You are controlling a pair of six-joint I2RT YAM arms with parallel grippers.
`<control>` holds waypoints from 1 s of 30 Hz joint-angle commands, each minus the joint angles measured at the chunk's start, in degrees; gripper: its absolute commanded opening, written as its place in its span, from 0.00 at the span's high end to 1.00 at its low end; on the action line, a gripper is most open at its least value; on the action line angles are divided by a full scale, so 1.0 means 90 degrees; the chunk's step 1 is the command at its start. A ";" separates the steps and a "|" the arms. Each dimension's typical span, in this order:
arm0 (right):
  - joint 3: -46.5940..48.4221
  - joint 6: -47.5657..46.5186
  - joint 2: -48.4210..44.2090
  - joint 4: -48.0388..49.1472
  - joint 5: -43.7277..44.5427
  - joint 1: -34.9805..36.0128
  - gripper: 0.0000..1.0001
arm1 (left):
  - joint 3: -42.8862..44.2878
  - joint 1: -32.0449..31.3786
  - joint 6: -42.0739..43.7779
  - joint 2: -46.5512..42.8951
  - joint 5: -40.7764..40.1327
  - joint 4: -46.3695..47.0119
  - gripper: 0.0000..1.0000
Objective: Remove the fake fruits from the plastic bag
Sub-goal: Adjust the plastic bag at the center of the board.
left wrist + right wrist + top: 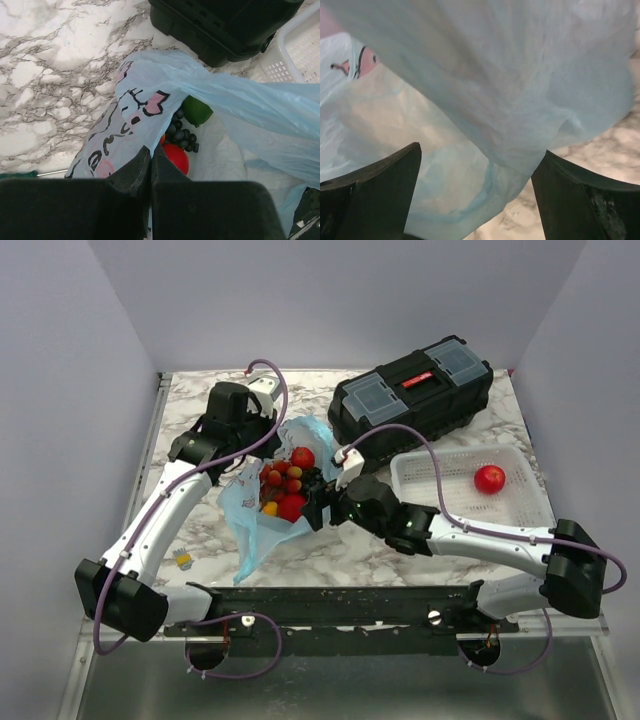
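At centre frame in the overhead view, the plastic bag (250, 532) lies on the marble table (167, 418), its mouth open towards the top of the frame and the fake fruits (285, 488) heaped inside. The left gripper (150, 152) has its fingers pressed together on a fold of the bag's printed film, holding the mouth up. The right gripper (481, 150), fingers spread wide, sits at the bag's right edge with only blue film ahead of it.

The likely trouble is that the right fingers close on film rather than fruit, since no fruit shows in the right wrist view. The thin film could also slip or tear at the left pinch, dropping the mouth over the green fruit (196, 110), dark grapes (181, 135) and a red fruit (176, 157). Round fruit may roll out across the marble.

To the right stands a white basket (520, 502) holding one red fruit (489, 478). A black toolbox (410, 392) sits just beyond the bag, crowding its upper right.
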 commanded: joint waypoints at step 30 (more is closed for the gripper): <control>0.0453 0.0580 -0.0415 -0.1070 0.2245 0.0025 0.74 | -0.0757 -0.0915 -0.0284 -0.0807 -0.3235 -0.0349 0.34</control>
